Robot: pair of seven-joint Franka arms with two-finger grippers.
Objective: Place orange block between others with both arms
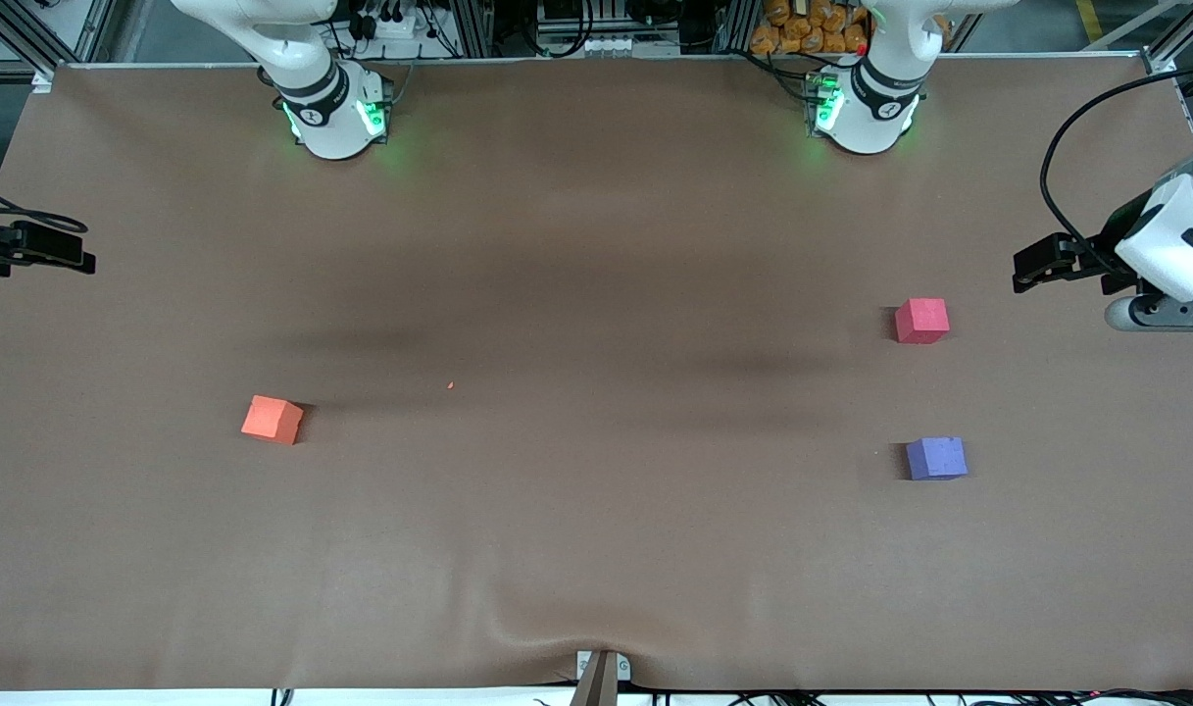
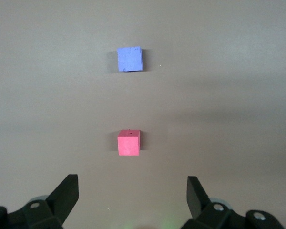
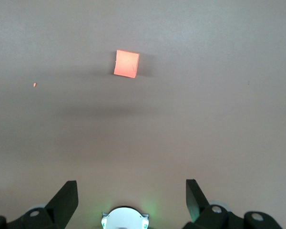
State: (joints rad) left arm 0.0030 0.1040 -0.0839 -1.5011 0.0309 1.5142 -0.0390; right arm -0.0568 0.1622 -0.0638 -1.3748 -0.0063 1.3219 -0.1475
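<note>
Brown table (image 1: pixel 596 245), left gripper (image 2: pixel 132 193) up high with fingers spread and empty, right gripper (image 3: pixel 131 193) likewise, orange block (image 1: pixel 272 419) toward the right arm's end, well apart from red block (image 1: pixel 921 321) and purple block (image 1: pixel 936 458), tiny orange crumb (image 1: pixel 450 385).

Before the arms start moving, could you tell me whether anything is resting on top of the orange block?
Nothing rests on the orange block; its top face is bare, and no gripper is over it. Its underside, against the brown table cover, is hidden.
</note>
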